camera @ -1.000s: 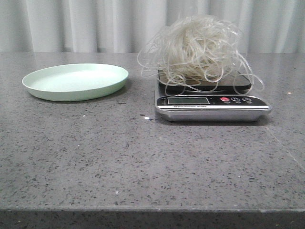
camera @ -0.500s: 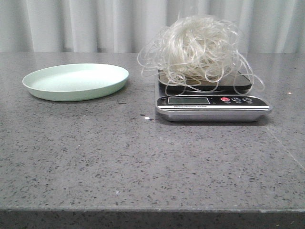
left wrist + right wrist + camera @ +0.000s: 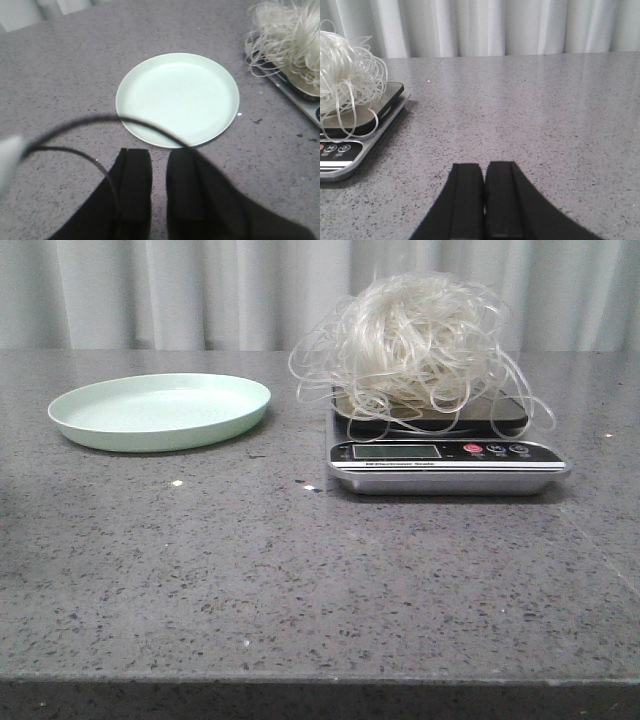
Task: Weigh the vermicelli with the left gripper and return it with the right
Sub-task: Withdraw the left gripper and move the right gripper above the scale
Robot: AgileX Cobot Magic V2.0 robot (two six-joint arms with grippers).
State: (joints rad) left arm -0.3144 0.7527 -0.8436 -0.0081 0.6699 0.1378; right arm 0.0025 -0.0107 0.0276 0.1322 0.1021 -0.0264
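The grey speckled table (image 3: pixel 300 580) is taking up most of the front view, and pale pleated curtains (image 3: pixel 200 290) are hanging behind its far edge. Only a small dark part of the left gripper is showing at the left edge of the front view. The vermicelli (image 3: pixel 420 335) is sitting as a fluffy nest on the dark platform of the kitchen scale (image 3: pixel 445 455), with loose loops drooping over the platform edges toward the display (image 3: pixel 397 451) and the red button (image 3: pixel 473 449); the reading on the display is too small to make out. The pale green plate (image 3: pixel 160 412) is lying flat on the table, apart from the scale and holding nothing. In the left wrist view the left gripper (image 3: pixel 159 195) is hovering above the table, its two black fingers (image 3: pixel 134 190) standing slightly apart with a narrow gap showing between them and nothing in that gap. The plate (image 3: pixel 177 100) is lying just ahead of those fingertips, and the vermicelli (image 3: pixel 290 35) is lying farther ahead and off to one side, well apart from this gripper. A thin dark cable (image 3: pixel 100 122) is arcing blurred across the near part of that view. In the right wrist view the right gripper (image 3: pixel 484 200) is hovering low over bare table, its fingers pressed together with only a thin seam between them, gripping nothing. The scale (image 3: pixel 350 145) with the vermicelli (image 3: pixel 347 70) on it is lying ahead and off to one side of this gripper, not touching it.
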